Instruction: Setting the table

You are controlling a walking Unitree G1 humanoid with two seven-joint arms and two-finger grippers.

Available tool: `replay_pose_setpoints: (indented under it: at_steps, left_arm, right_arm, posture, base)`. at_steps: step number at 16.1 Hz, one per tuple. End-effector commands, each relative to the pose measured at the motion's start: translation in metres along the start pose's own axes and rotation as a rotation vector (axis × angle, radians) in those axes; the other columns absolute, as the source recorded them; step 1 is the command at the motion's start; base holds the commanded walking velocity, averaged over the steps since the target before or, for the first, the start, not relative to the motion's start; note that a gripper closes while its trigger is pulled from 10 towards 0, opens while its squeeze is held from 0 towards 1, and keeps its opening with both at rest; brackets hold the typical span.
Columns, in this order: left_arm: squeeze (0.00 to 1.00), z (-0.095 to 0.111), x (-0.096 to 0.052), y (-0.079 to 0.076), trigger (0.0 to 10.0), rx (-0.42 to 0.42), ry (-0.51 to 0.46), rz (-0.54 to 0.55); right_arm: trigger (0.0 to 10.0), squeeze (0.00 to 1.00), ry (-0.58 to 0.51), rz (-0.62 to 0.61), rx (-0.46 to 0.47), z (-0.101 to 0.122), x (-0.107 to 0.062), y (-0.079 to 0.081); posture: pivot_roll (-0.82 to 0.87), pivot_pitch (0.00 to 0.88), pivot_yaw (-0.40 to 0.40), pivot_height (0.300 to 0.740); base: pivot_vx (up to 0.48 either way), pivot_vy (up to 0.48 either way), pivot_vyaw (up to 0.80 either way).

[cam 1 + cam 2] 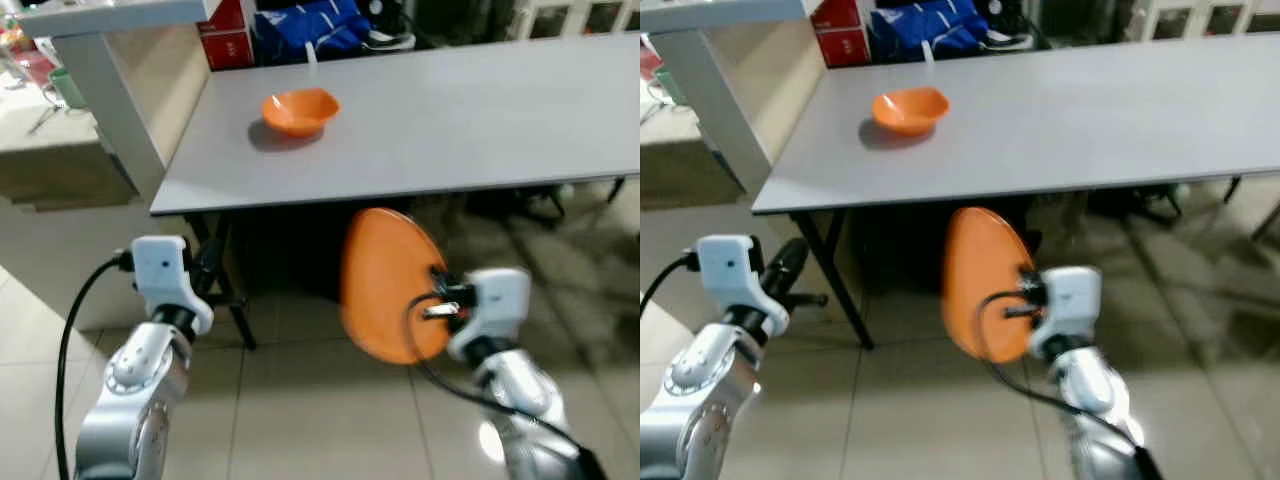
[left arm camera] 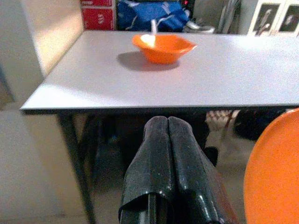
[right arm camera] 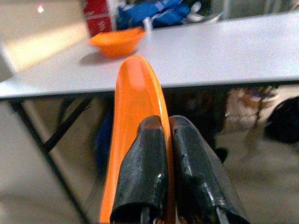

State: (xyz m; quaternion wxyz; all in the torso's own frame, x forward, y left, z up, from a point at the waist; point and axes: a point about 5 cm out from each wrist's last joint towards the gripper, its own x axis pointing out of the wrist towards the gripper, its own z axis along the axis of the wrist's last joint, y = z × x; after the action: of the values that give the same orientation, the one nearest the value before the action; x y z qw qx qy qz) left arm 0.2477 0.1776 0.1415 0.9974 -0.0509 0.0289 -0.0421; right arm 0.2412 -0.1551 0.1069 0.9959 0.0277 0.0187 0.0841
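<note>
My right gripper (image 3: pixel 167 140) is clamped on the rim of an orange plate (image 1: pixel 385 285), fingers pinching it w/ one on each side, plate held on edge, roughly upright, in front of the grey table (image 1: pixel 480 110). The plate sits at about the height of the tabletop, just short of the table's near edge, above the tiled floor (image 1: pixel 300 410). My left gripper (image 2: pixel 167 154) is raised too, fingers pressed together w/ nothing between them, pointing toward the table's near edge; the plate's rim shows beside it, not touching. On the table there's an orange bowl (image 1: pixel 299 110), upright, toward the far-left part of the top, well apart from the plate. Behind the table, on the far side: a red box (image 1: pixel 228 35) and a blue bag (image 1: pixel 310 25), next to each other. Left of the table stands a beige counter unit (image 1: pixel 110 90) w/ a grey top, its corner close to the table's left end. Dark table legs (image 1: pixel 230 290) show under the near-left corner. Head views a bit blurred, esp. around the arms.
</note>
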Motion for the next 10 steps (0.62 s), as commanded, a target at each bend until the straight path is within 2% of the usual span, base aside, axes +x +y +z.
replay_pose_setpoints:
  at_steps: [1,10]
  left_arm:
    - [0.0,0.0005,0.0004,0.0086,10.0,0.026,0.002,0.035]
    - [0.0,-0.0012,0.0019,0.007,10.0,0.051,-0.002,0.026]
  right_arm:
    - [0.0,0.13,-0.059,0.051,0.01,0.0097,0.0044,0.0136]
    - [0.0,0.13,-0.068,0.071,0.002,0.0098,0.0106,0.0165]
  posture:
    - [-0.13,0.008,0.107,0.74]
    - [-0.11,0.0,0.101,0.74]
  base:
    - [0.319,-0.356,0.0]
    - [0.299,-0.372,0.0]
